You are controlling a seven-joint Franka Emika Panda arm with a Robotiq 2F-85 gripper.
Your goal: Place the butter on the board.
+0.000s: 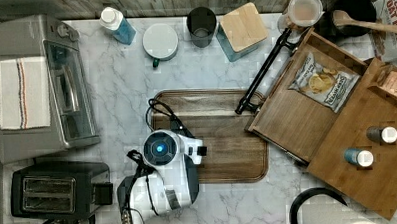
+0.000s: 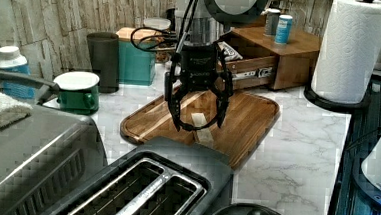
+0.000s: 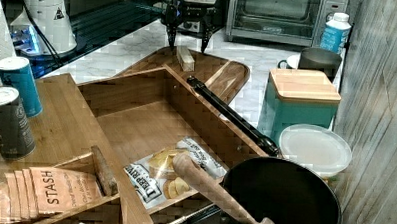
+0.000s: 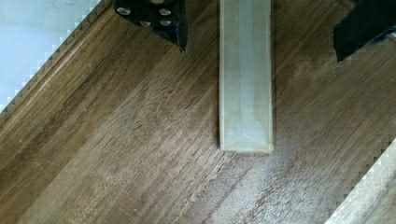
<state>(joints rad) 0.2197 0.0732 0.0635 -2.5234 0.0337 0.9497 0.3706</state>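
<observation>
The butter (image 4: 245,79), a pale wrapped stick, lies flat on the dark brown board (image 4: 116,154). My gripper (image 4: 261,50) is open over it, one black finger on each side and neither touching it. In the left view the gripper (image 2: 197,122) hangs just above the board (image 2: 250,113), and the butter (image 2: 204,135) lies under and between the fingertips. In the right view the butter (image 3: 185,58) rests on the board (image 3: 228,73) below the gripper (image 3: 188,45). In the top view the white arm (image 1: 160,148) covers the board's (image 1: 227,121) left end.
A brown wooden cabinet with a chip bag (image 1: 323,82) in its open drawer and jars on top borders the board on the top view's right. A toaster oven (image 1: 35,87) and toaster (image 1: 54,189) stand on the top view's left. A green mug (image 2: 79,90), teal box (image 2: 136,59) and paper towel roll (image 2: 352,47) stand around.
</observation>
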